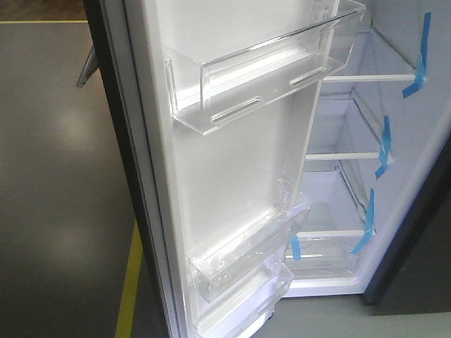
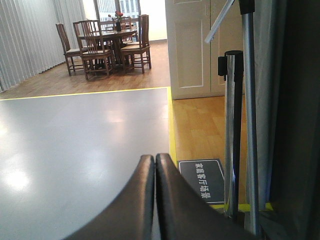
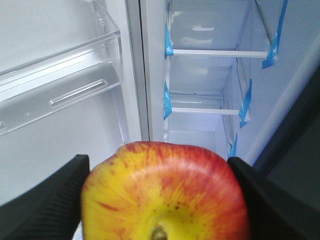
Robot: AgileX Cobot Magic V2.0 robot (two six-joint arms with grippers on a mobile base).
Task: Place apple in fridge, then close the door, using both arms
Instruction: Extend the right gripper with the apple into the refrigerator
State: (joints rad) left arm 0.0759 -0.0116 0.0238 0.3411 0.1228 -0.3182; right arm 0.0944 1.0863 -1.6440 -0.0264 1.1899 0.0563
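1. R gripper: fingers clamped on glossy red-yellow round apple, held facing open shelves.
2. L gripper: fingers pressed together, nothing between.
3. Tall dark-grey, white-lined fridge: white-faced door w/ clear plastic bins open.

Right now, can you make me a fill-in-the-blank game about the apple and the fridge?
The right gripper is shut on an ____.
The door of the fridge stands ____.
The tape strips on the shelf edges are ____.
The left gripper is ____, with nothing between its fingers.
Missing words: apple; open; blue; shut.
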